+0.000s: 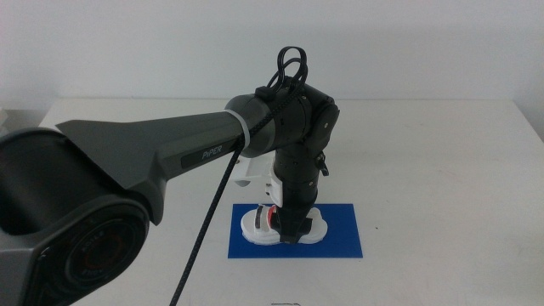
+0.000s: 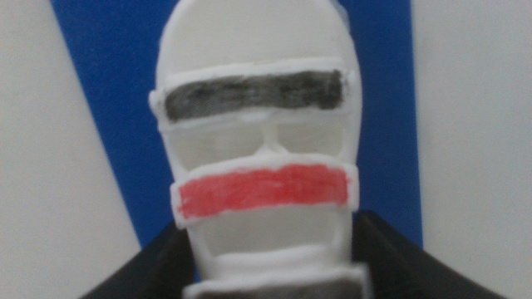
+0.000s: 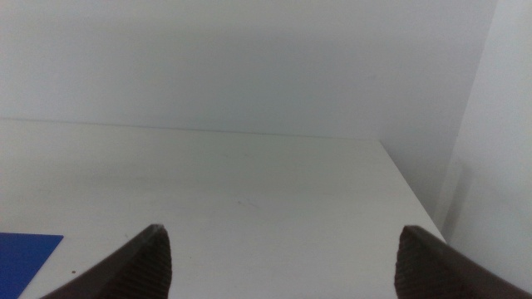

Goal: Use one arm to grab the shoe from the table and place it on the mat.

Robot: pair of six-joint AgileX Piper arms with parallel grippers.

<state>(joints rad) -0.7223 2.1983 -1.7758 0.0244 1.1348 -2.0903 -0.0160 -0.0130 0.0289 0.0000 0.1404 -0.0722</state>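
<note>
My left arm (image 1: 170,153) reaches in from the left over the dark blue mat (image 1: 340,234). Its gripper (image 1: 293,229) points down onto the white shoe (image 1: 255,225), which lies on the mat's left part. In the left wrist view the shoe (image 2: 262,124) fills the frame with a dark strap and a red strap, the mat (image 2: 108,100) beneath it. The left gripper (image 2: 274,270) has its two dark jaws against the shoe's sides near the heel. My right gripper (image 3: 283,249) is open and empty above the white table (image 3: 249,191), out of the middle view.
The white table (image 1: 442,153) spreads around the mat and ends at a pale wall. A corner of the mat (image 3: 25,257) shows in the right wrist view. The table's far right corner is visible there too.
</note>
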